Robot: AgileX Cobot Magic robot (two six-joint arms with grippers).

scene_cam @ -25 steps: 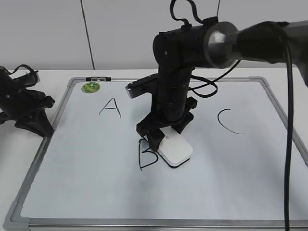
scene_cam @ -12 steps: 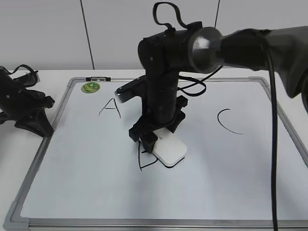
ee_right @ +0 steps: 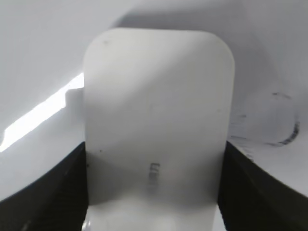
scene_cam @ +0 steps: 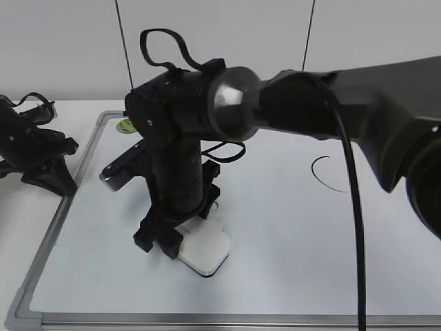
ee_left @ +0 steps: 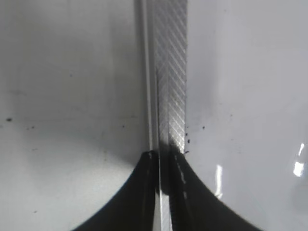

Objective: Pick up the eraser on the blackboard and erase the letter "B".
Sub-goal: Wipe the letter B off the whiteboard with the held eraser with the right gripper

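While our right pincer [scene_cam: 180, 243] is clenched on the eraser [scene_cam: 203, 252], its two dark fingers [ee_right: 45, 192] press the long sides of the white block, which lies flat on the blackboard [scene_cam: 289, 262]. We judge the eraser light and stiff, with a smooth plastic top that could slip, so a hold across the narrow width near the rear end, as now, looks sound; the felt underside should drag a little on the board.

Just right of the block, the wrist view shows only faint smudged strokes [ee_right: 281, 137], which we take for what is left of the letter "B"; we cannot say how much remains, since the arm covers that patch in the exterior view. The "A" is hidden behind the arm too. Farther right the "C" [scene_cam: 329, 176] shows clearly, and the green sticker [scene_cam: 125, 125] peeks out beyond the arm.

Well off to the left, our left pincer [scene_cam: 41, 162] rests on the worktop [scene_cam: 27, 227] over the board's frame [ee_left: 168, 72]; it is clenched.
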